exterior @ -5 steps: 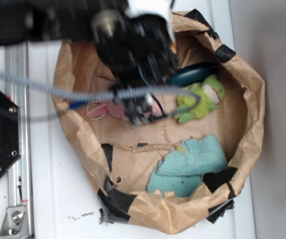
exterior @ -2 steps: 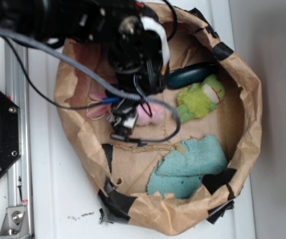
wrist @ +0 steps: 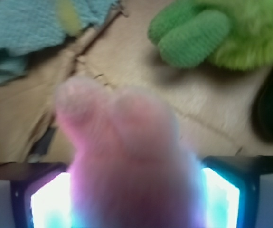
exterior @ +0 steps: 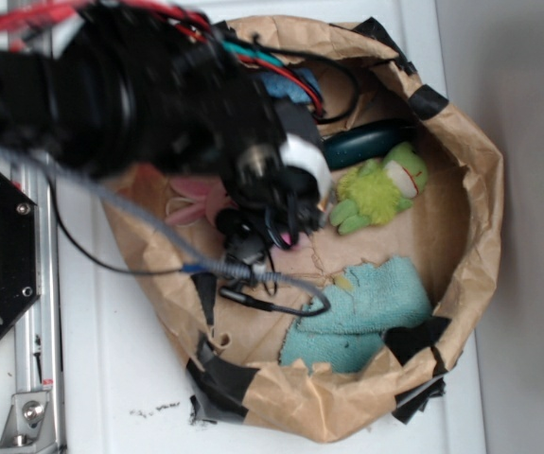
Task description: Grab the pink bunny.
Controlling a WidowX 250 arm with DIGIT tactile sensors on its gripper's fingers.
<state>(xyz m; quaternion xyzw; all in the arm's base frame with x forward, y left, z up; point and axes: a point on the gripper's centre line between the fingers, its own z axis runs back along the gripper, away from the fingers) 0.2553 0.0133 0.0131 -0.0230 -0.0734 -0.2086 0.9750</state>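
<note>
- The pink bunny (wrist: 127,166) fills the lower middle of the wrist view, sitting between the two jaws, whose lit pads (wrist: 48,202) flank it left and right.
- The jaws look clenched on the bunny's body; actual contact is blurred.
- In the exterior view the gripper (exterior: 272,213) sits left of centre inside the brown paper bag (exterior: 480,218), with pink ears showing at its left.
- A green plush frog (exterior: 380,189) lies just right of the gripper, a teal cloth (exterior: 366,307) lower right.
- The bag rests on the white counter (exterior: 111,378).

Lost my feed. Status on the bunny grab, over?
Gripper shut on pale-pink fuzzy plush bunny. Yellow-green plush toy apart, beyond it. Nothing in the way.
</note>
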